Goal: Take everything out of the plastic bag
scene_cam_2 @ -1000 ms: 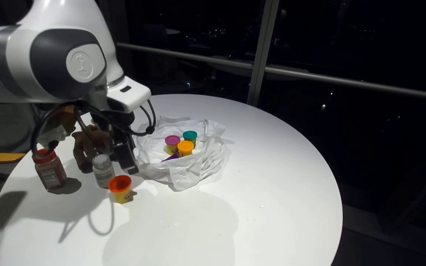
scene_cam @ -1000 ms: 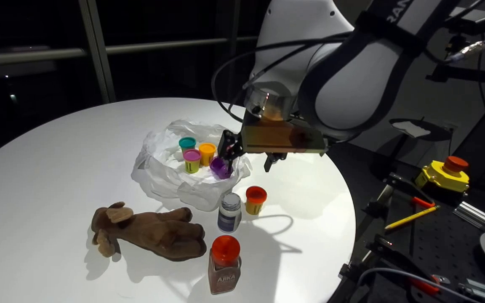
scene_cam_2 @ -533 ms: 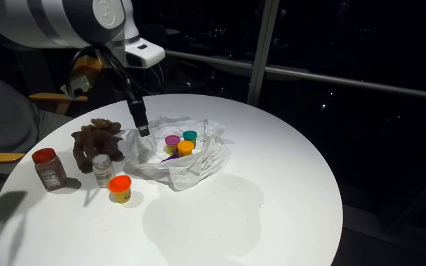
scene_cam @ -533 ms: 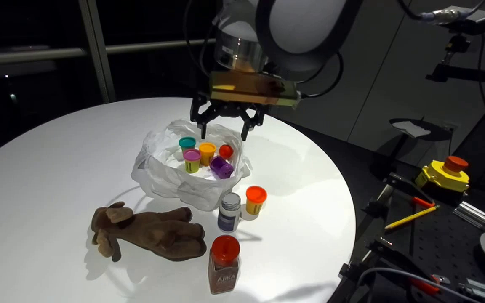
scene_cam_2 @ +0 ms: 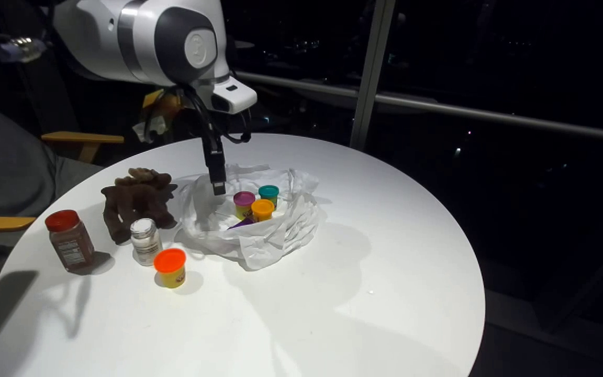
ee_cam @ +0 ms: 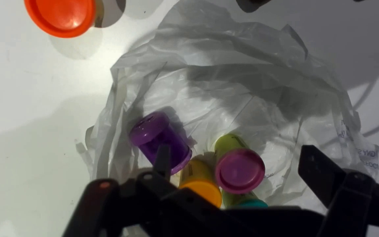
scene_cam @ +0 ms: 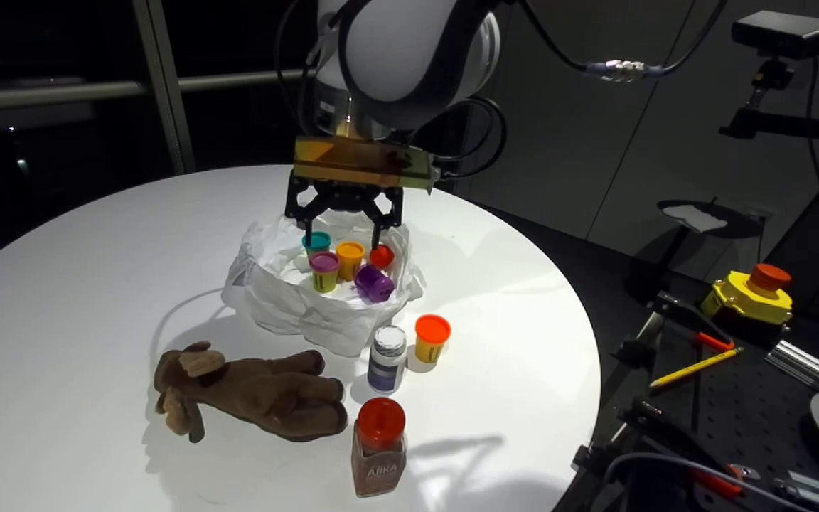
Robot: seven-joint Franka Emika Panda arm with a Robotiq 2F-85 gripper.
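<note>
The translucent white plastic bag [scene_cam: 296,316] lies opened out on the table. Inside it stand a teal-lidded cup [scene_cam: 316,240], an orange-lidded cup [scene_cam: 350,250] and a magenta-lidded cup [scene_cam: 324,263]. A purple jar [ee_cam: 163,138] lies tipped beside them, and a red lid [scene_cam: 382,257] shows behind it. My gripper [scene_cam: 342,243] hangs pointing down above the bag, jaws wide apart and nothing held. In the wrist view the magenta lid [ee_cam: 240,171] appears between the fingers, while the left one partly covers the purple jar. The gripper's body partly hides the teal lid [ee_cam: 250,203].
Outside the bag are a brown plush toy [scene_cam: 260,398], a white bottle [scene_cam: 387,366], a red-lidded cup [scene_cam: 432,334] and a red-capped spice jar [scene_cam: 379,455]. The round table's rim [scene_cam_2: 482,293] curves nearby. A chair armrest [scene_cam_2: 0,224] stands beside it.
From near the white bottle and red-lidded cup, my gripper has risen, swung across and come to stand over the bag, lowering slightly in the last half second. It stays open. The table objects have not moved.
</note>
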